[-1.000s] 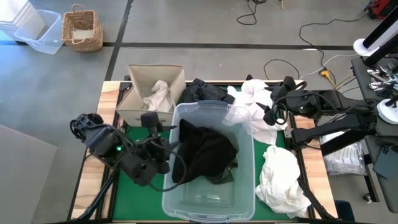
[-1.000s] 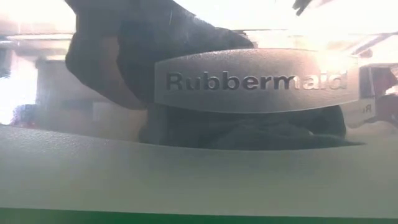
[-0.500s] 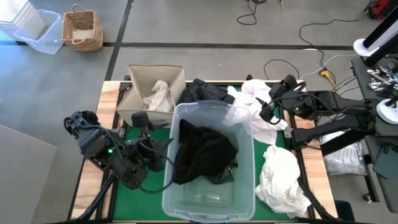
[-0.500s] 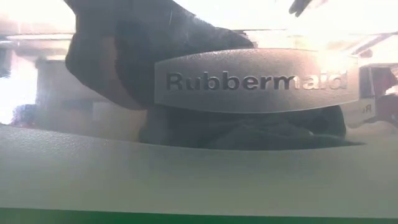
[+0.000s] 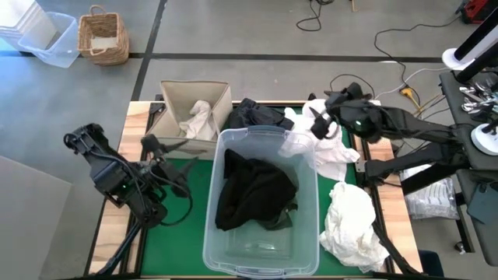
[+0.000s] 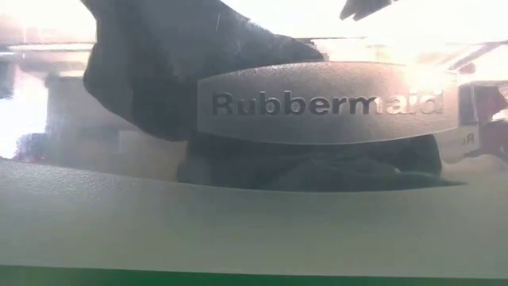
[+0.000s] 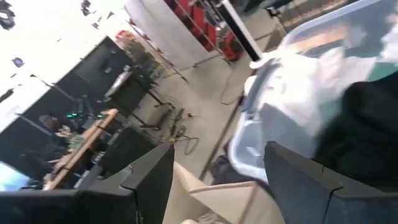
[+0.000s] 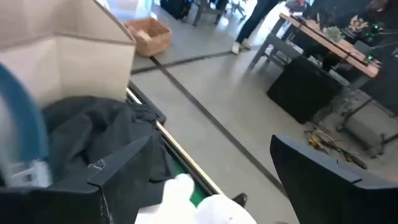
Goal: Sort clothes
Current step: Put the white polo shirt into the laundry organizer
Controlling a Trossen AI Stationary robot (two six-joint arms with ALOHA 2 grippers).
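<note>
A black garment (image 5: 253, 190) lies heaped inside the clear tub (image 5: 307, 241) and shows dark through its wall in the low view (image 6: 151, 71). A white garment (image 5: 198, 118) sits in the beige box (image 5: 173, 92). A charcoal garment (image 5: 253, 115) lies at the table's far edge, next to a white garment (image 5: 320, 152). Another white garment (image 5: 352, 222) lies right of the tub. My left gripper (image 5: 159, 145) hovers open between box and tub, holding nothing (image 7: 217, 180). My right gripper (image 5: 319, 123) hangs open over the far white garment (image 8: 221, 171).
The tub's labelled wall (image 6: 317, 103) fills the low view. The green mat (image 5: 175, 225) shows bare left of the tub. Beyond the table stand a wicker basket (image 5: 103, 35) and a plastic bin (image 5: 50, 43) on the floor, with cables (image 5: 373, 78) behind the right arm.
My left arm has drawn back from the tub's left rim toward the table's left edge and the beige box. The black garment stays in the tub. My right gripper has moved toward the far edge and slightly left, over the far white garment.
</note>
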